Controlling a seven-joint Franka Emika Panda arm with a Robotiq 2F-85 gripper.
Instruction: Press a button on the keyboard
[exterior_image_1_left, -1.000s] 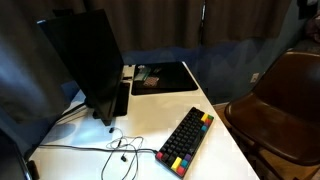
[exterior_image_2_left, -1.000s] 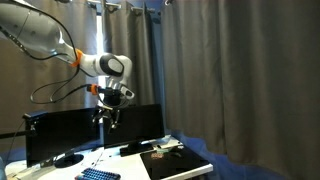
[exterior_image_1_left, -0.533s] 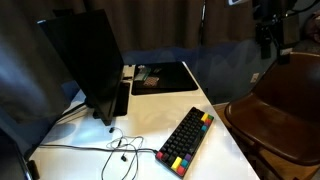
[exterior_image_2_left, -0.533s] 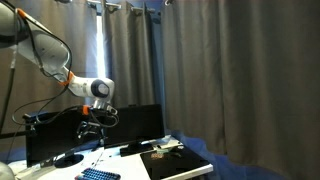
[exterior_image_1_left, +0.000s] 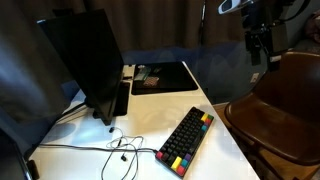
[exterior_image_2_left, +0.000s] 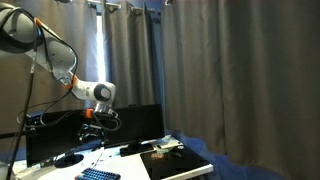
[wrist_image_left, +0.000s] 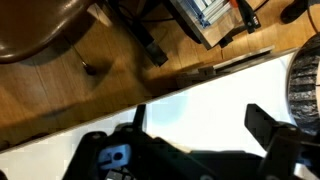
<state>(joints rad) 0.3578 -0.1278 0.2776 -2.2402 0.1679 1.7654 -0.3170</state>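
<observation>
The keyboard lies slantwise on the near part of the white desk, coloured keys along one edge, with loose cables just beside it. The end effector hangs high in the air, well apart from the keyboard, above the desk's edge, with the brown chair off to one side. From the wrist view its two fingers stand apart with nothing between them, only the desk's white edge and wooden floor below. The big black monitor stands on the desk's other side.
</observation>
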